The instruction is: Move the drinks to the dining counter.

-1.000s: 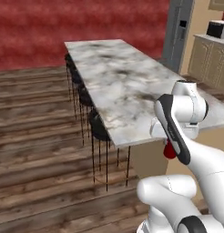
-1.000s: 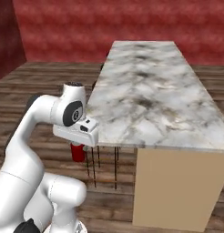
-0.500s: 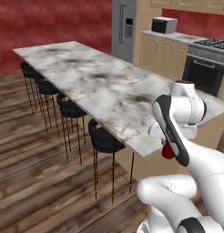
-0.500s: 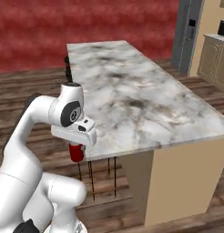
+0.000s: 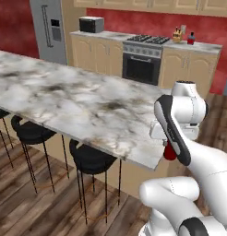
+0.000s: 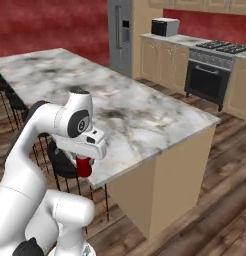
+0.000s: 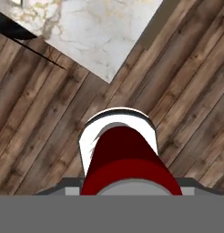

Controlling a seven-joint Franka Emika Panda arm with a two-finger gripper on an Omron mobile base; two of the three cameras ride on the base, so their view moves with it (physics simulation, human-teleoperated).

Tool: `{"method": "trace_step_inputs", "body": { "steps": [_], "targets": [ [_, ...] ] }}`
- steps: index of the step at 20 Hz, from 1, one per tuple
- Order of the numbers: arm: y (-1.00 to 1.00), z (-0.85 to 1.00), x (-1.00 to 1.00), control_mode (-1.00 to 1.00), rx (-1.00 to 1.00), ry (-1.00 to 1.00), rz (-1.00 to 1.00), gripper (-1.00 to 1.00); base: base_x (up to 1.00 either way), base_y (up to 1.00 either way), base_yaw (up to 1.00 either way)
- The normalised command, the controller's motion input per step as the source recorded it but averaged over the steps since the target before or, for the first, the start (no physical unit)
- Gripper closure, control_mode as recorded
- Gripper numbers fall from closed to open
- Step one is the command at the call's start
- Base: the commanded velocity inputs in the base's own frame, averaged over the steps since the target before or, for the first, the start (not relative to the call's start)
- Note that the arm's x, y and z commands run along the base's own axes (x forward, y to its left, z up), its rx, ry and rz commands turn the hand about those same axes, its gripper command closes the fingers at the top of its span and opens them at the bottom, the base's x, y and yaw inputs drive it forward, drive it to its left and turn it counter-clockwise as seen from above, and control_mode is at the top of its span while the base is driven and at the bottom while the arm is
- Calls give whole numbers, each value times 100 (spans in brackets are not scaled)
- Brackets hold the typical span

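Dining counter, bar stools, gripper holding can

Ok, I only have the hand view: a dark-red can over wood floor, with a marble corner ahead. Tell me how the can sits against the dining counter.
Observer: The can hangs in the jaws beside the near corner of the dining counter, roughly level with its top edge and not above it.
Operator: Tell me what is under that edge.
Observer: A black bar stool is tucked under it, close to the can.
Operator: Now locate the other drink.
Observer: The blue bottle stands on the far worktop, right of the stove, next to a knife block.
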Motion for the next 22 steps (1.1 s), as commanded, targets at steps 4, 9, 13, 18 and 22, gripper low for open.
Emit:
{"method": "trace_step_inputs", "body": {
  "steps": [4,9,13,18,22],
  "targets": [
    [0,0,0,100,0,0,0,100,-40,81,-58],
    [0,0,0,100,0,0,0,100,-12,95,-51],
    [0,0,0,100,0,0,0,100,34,99,-49],
    [0,0,0,100,0,0,0,100,15,37,-19],
    [0,0,0,100,0,0,0,100,3,0,0]
  ]
}}
